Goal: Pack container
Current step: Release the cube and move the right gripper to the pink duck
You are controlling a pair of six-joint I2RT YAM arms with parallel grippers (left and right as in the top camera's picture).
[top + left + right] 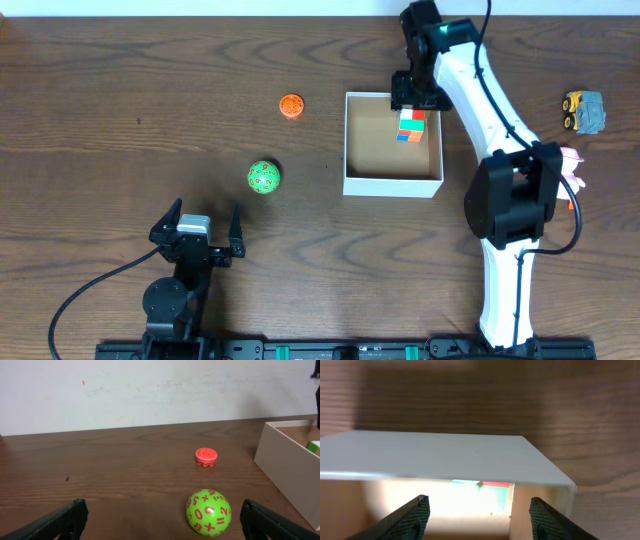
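The container (pixel 392 185) is a square box with white walls and a brown inside, right of the table's middle. A colourful cube (pixel 411 126) lies in its far right corner; it also shows in the right wrist view (pixel 485 484). My right gripper (pixel 412 98) is open and empty over the container's far wall (pixel 435 457). My left gripper (pixel 203 226) is open and empty near the front edge. A green ball with red numbers (pixel 264 177) lies on the table between its fingers' line of sight (pixel 208 512). A small orange toy (pixel 291 105) lies farther back (pixel 206 456).
A yellow and grey toy truck (pixel 583 110) sits at the far right. A pink item (pixel 573 165) shows partly behind the right arm's elbow. The container's left wall shows at the right of the left wrist view (pixel 287 467).
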